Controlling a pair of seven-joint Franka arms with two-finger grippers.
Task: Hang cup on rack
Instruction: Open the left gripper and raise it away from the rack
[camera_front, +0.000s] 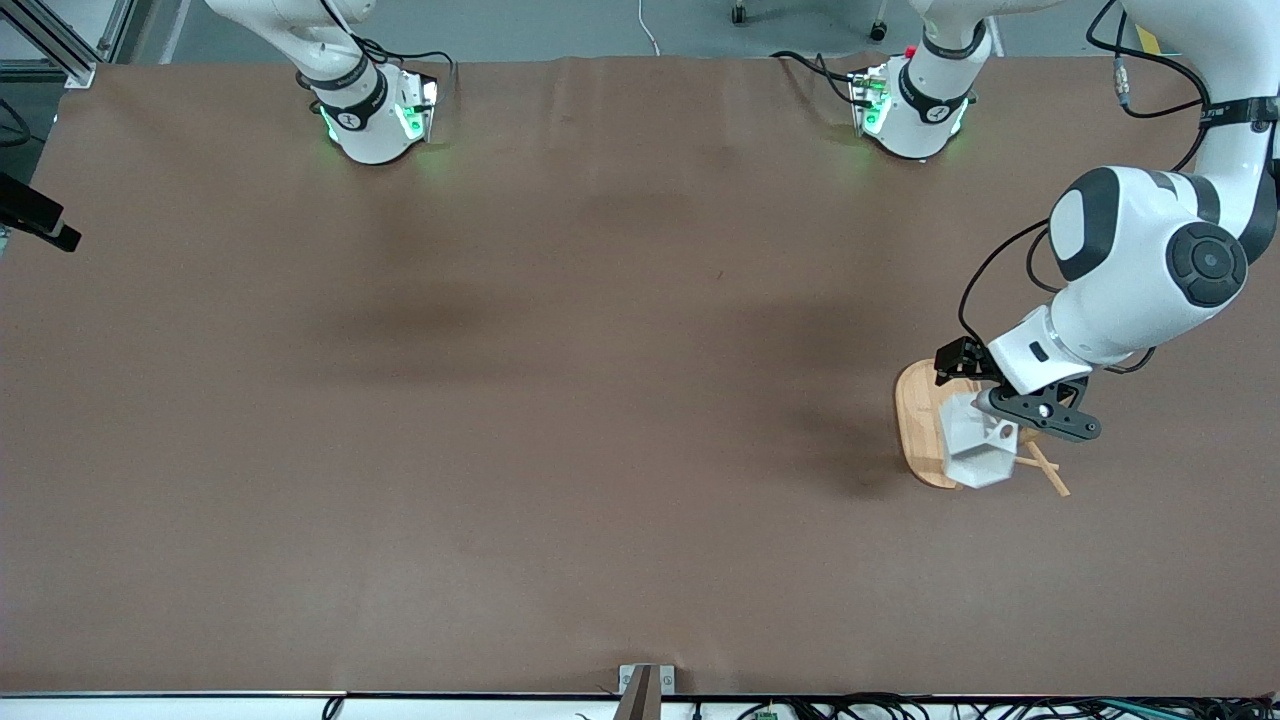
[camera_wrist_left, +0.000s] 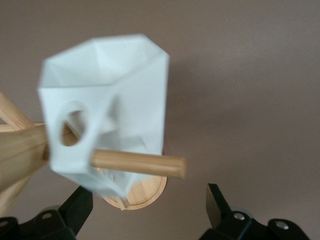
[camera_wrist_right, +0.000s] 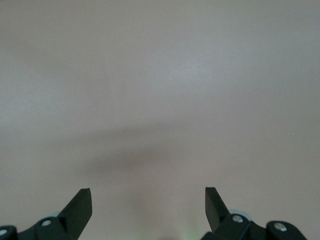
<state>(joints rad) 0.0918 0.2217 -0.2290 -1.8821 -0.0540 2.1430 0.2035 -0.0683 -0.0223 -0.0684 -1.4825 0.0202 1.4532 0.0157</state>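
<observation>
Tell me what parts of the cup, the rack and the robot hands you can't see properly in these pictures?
- Rack: in the front view the cup and left gripper cover its post and most pegs.
- Rack in the left wrist view: cut off at the picture's edge; no peg shows whole.
- Cup: blurred in the left wrist view.
- Right gripper: the front view shows only a small part of it; its wrist view shows only the open fingertips over bare table.

Rack (camera_front: 918, 420): post and upper pegs hidden under the left gripper (camera_front: 1010, 420) and cup (camera_front: 975, 445) in front view. Right gripper (camera_wrist_right: 148, 210): fingers cut off by right wrist view's edge. Cup outline blurred in left wrist view.
</observation>
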